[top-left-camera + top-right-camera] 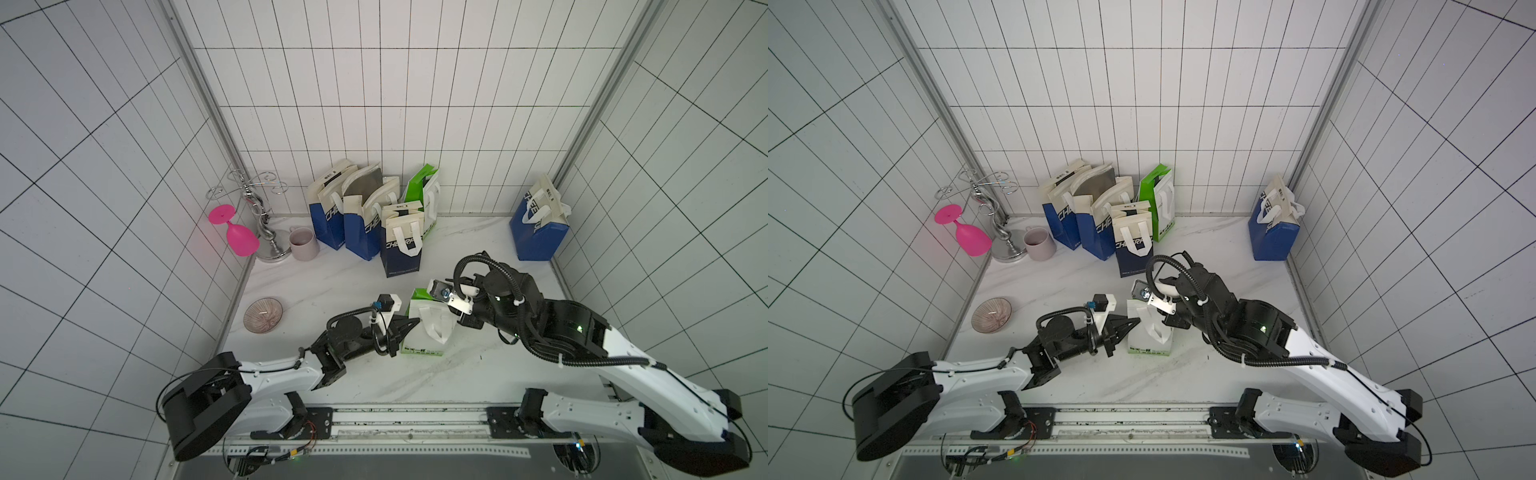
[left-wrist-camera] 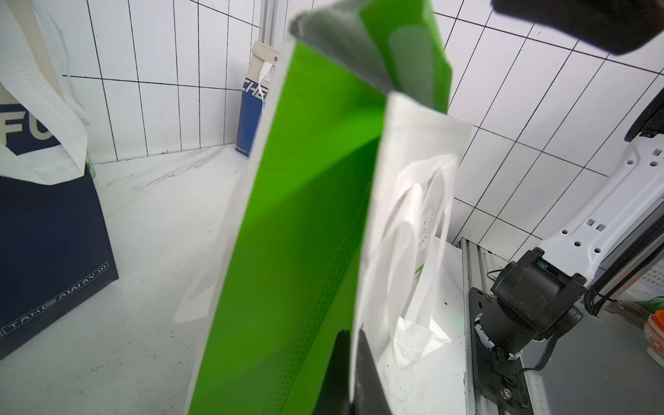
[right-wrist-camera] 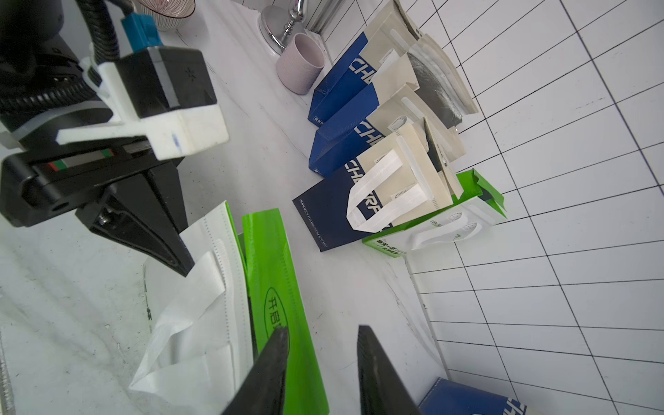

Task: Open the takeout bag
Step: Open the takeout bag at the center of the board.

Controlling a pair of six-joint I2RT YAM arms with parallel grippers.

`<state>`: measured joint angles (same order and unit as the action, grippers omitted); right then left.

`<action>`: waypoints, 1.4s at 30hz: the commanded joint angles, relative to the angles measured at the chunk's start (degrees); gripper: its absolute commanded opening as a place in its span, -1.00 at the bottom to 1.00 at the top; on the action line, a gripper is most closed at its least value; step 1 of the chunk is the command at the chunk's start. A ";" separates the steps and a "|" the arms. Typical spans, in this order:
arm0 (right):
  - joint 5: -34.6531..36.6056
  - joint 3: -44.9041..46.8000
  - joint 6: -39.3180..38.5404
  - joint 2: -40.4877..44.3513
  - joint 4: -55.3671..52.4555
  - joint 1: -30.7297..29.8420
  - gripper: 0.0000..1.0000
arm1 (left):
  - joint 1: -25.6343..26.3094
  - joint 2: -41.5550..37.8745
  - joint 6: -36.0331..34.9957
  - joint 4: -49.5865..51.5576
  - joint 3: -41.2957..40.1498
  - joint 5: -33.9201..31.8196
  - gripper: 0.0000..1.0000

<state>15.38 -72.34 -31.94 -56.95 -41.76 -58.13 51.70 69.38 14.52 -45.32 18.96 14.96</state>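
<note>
The takeout bag [image 1: 428, 332] [image 1: 1150, 334] is green and white and stands upright in the middle of the marble table. My left gripper [image 1: 417, 321] [image 2: 354, 332] comes in from the left. It is shut on the edge of the bag's white front panel, near the white handle [image 3: 187, 323]. My right gripper [image 3: 323, 330] hovers over the bag's top from the right with its jaws open. One fingertip [image 3: 282, 334] lies over the green top flap [image 3: 276, 287], the other stands clear over the table, and nothing is pinched. The bag's green side [image 2: 305, 215] fills the left wrist view.
Several blue and beige bags [image 1: 365, 220] and a second green bag [image 1: 424, 195] stand along the back wall. Another blue bag [image 1: 538, 224] sits in the back right corner. At the back left are a pink goblet [image 1: 235, 232], a chrome rack [image 1: 266, 216], a mug [image 1: 303, 243] and a bowl [image 1: 263, 315].
</note>
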 commanded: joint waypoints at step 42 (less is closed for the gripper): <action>4.83 -2.96 3.12 -6.58 4.24 2.84 -0.13 | 0.15 -0.83 -0.79 0.29 1.48 0.17 -1.00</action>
<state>20.45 -67.92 -28.77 -63.48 -37.28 -56.10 51.68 69.38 14.11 -44.73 19.29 14.44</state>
